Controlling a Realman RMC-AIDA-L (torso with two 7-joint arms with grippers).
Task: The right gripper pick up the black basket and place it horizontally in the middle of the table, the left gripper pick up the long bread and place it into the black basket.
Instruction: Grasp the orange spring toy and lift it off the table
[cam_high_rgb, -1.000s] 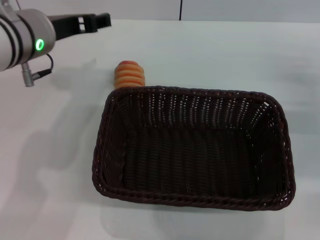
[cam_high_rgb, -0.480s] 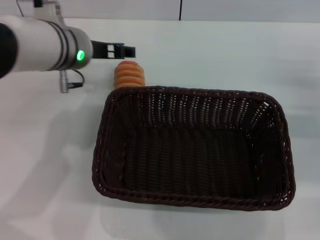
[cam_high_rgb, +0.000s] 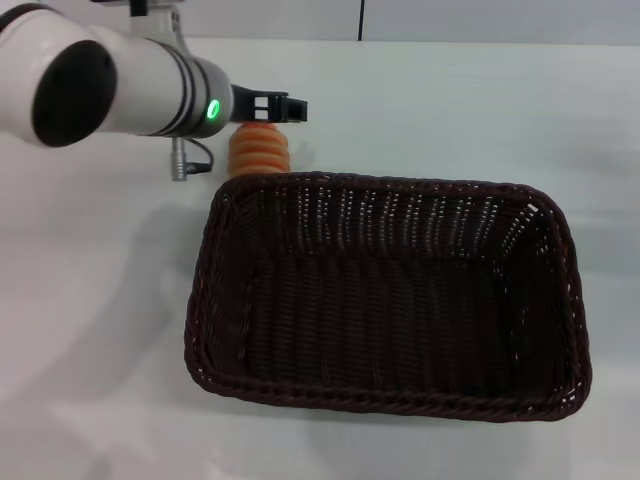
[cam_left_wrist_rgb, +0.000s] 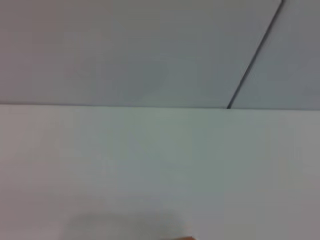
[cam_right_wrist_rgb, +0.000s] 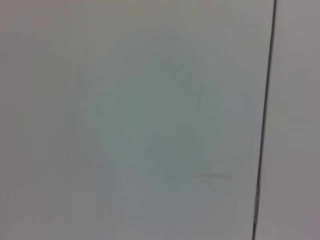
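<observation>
The black basket lies lengthwise across the middle of the white table, and it is empty. The long bread, with orange and cream ridges, lies on the table just behind the basket's far left corner. My left gripper, on the white arm with the green light, is open and hovers right over the bread's far end without holding anything. The left wrist view shows tabletop, the wall and a sliver of the bread at the bottom edge. The right gripper is out of view, and the right wrist view shows only a plain pale surface with a dark seam.
The wall with a dark vertical seam runs along the table's far edge. White tabletop stretches to the left of the basket and behind it on the right.
My left arm has swung in from the far left towards the right and come lower, so its gripper now hangs over the bread. The basket and the bread have not moved.
</observation>
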